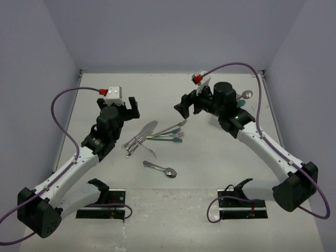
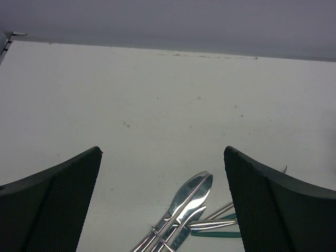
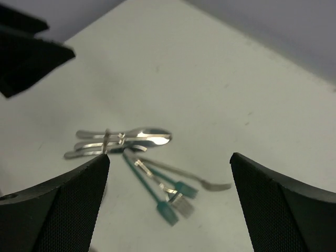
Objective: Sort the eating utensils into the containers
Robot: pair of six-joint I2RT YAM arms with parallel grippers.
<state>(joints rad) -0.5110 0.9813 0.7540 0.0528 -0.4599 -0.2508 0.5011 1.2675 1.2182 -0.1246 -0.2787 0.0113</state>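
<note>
A heap of utensils lies mid-table: silver knives (image 1: 140, 136) fanned to the left, teal-green forks (image 1: 171, 137) and a silver fork (image 1: 176, 126) to the right. Two silver spoons (image 1: 160, 168) lie nearer the front, and one spoon (image 1: 247, 95) lies at the far right beside the right arm. My left gripper (image 1: 129, 108) is open and empty, behind and left of the heap; its view shows the knives (image 2: 191, 202) between its fingers. My right gripper (image 1: 189, 105) is open and empty, behind and right of the heap; its view shows the teal forks (image 3: 169, 210) and knives (image 3: 142, 137). The compartment box is partly in view behind the right arm.
Grey walls close the table at the back and both sides. Two black stands (image 1: 102, 203) (image 1: 242, 203) sit at the near edge by the arm bases. Purple cables loop above each arm. The left gripper shows in the right wrist view (image 3: 26, 52).
</note>
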